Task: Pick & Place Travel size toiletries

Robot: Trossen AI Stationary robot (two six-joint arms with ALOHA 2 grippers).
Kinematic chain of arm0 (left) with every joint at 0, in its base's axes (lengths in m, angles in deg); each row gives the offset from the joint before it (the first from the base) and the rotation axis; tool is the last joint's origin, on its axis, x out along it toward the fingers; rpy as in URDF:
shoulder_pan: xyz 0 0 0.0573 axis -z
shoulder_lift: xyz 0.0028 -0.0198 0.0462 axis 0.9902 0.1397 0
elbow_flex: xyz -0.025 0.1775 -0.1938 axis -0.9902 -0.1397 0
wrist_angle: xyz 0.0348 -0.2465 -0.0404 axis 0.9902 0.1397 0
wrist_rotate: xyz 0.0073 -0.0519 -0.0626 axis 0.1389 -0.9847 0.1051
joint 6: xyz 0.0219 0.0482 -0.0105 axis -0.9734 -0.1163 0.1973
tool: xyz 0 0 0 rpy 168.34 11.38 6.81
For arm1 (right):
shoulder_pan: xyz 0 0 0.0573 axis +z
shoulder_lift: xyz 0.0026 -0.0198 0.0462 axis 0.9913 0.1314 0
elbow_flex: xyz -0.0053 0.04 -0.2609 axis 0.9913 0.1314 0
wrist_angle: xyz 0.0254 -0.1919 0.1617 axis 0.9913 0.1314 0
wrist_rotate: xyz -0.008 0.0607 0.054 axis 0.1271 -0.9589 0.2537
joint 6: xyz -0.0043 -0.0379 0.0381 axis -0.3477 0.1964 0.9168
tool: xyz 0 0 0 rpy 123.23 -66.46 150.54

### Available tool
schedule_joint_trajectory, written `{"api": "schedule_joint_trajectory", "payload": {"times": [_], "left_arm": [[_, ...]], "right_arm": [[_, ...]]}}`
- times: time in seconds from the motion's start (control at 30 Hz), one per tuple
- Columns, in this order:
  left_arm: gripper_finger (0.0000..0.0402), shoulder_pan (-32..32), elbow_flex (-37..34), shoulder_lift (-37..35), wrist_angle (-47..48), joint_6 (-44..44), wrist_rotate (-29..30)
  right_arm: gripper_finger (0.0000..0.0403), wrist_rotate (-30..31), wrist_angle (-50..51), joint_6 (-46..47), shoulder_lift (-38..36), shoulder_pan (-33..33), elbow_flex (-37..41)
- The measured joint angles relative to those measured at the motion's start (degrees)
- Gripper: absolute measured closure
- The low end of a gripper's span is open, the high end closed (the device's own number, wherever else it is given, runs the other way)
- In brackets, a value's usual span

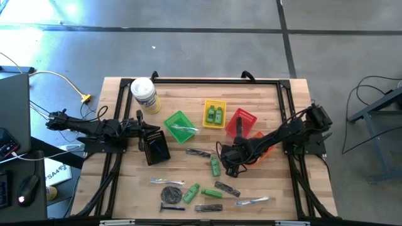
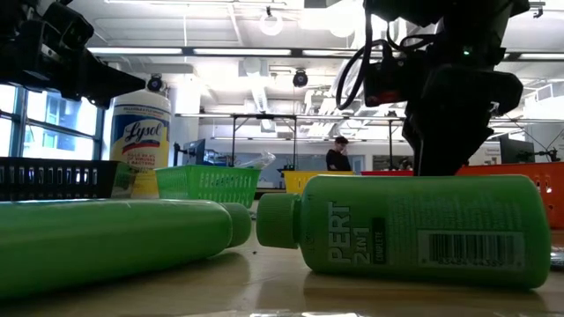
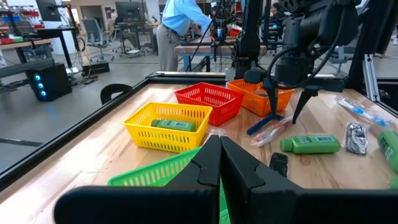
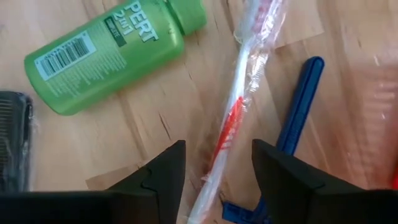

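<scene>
On the wooden table, the right gripper hangs with fingers parted, empty, directly above a clear-wrapped toothbrush beside a blue razor and a green bottle. The toothbrush's long axis runs between the fingers (only the right wrist view shows this). The left gripper, clenched, waits by the black basket.

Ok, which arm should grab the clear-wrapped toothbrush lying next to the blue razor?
Right. The right gripper hangs open directly over the wrapped toothbrush, a finger on each side. The left gripper sits shut across the table by the black basket.
</scene>
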Motion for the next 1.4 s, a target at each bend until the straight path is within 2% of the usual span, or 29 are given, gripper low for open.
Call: {"api": "schedule_joint_trajectory", "payload": {"times": [0.4,0.67,0.8,0.97,1.1,1.27,1.4], "left_arm": [[0.0402,0.0,0.0,0.0,0.0,0.0,0.0],[0.0402,0.0,0.0,0.0,0.0,0.0,0.0],[0.0401,0.0,0.0,0.0,0.0,0.0,0.0],[0.0401,0.0,0.0,0.0,0.0,0.0,0.0],[0.0401,0.0,0.0,0.0,0.0,0.0,0.0],[0.0401,0.0,0.0,0.0,0.1,0.0,0.0],[0.0401,0.0,0.0,0.0,0.1,0.0,0.0]], "right_arm": [[0.0293,-1.9,-1.2,-0.2,3.8,-0.3,0.0],[0.0385,-2.4,-2.2,-0.5,2.6,-0.3,0.0],[0.0375,-2.2,-2.3,-1.5,0.3,-0.3,0.0],[0.0377,-0.4,-1.8,-2.9,-5.1,-0.2,0.0],[0.039,2.3,-2.3,-9.0,-11.4,0.1,0.2],[0.037,2.4,-9.2,-17.3,-22.5,-0.9,2.6],[0.037,0.9,-17.7,-22.1,-32.8,-2.1,8.1]]}}
